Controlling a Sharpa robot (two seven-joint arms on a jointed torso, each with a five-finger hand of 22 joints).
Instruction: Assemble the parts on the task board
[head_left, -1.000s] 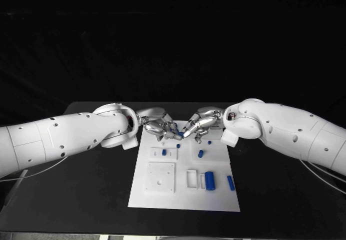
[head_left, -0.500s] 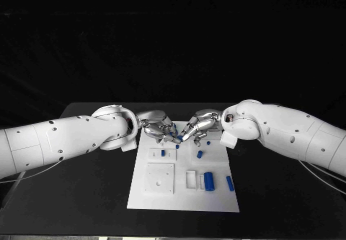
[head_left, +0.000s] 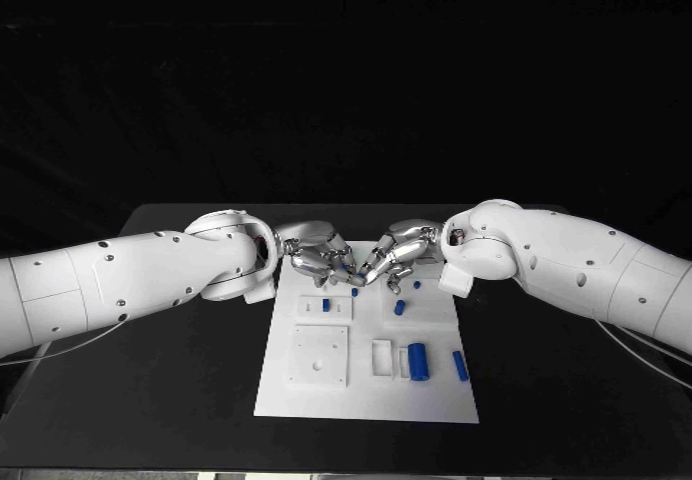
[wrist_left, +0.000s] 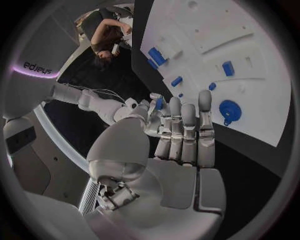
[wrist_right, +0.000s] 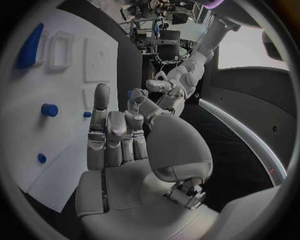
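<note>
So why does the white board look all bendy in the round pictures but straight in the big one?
In the left wrist view the task board curves because a fisheye lens bends straight edges; the left hand looms large, close to the camera. In the right wrist view the board's edge bows the same way beside the right hand. In the head view the board's edges run straight on the black table.

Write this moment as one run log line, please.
left hand: holds blue part with right hand | place: above task board far end
</note>
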